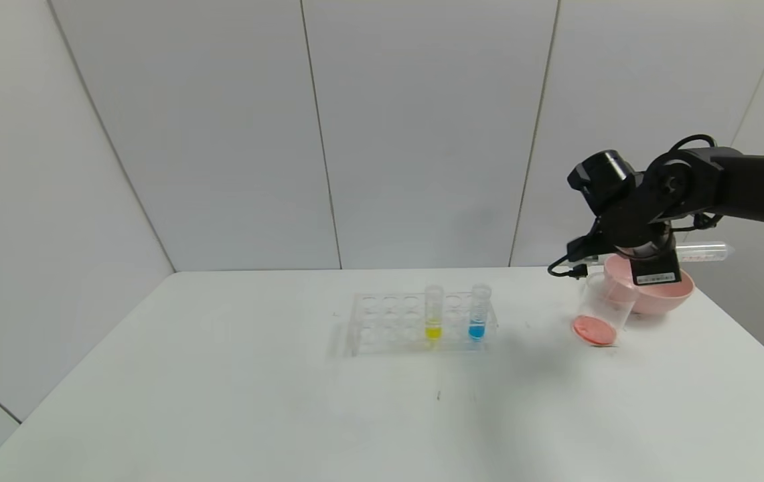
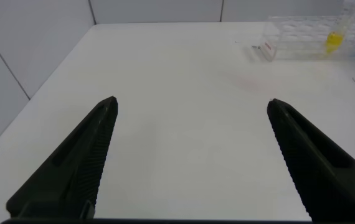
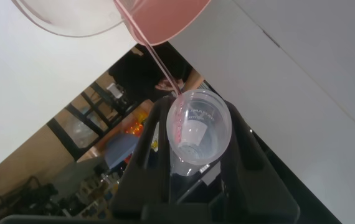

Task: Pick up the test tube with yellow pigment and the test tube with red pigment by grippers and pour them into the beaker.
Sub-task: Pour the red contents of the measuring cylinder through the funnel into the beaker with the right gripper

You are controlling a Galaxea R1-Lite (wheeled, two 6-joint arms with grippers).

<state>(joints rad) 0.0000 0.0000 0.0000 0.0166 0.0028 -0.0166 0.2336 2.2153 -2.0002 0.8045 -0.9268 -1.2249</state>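
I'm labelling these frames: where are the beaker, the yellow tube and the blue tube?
beaker point(image 1: 597, 329): head view, its red-filled bottom.
test tube with yellow pigment point(image 1: 433, 331): head view, its yellow liquid.
blue tube point(image 1: 477, 330): head view, its blue liquid.

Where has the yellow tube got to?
In the head view, the test tube with yellow pigment stands upright in the clear rack mid-table, left of the blue tube.

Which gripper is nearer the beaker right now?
Right. The right gripper hangs just above the beaker, holding a tilted, emptied test tube over it. The left gripper is open over bare table, on the far side of the rack.
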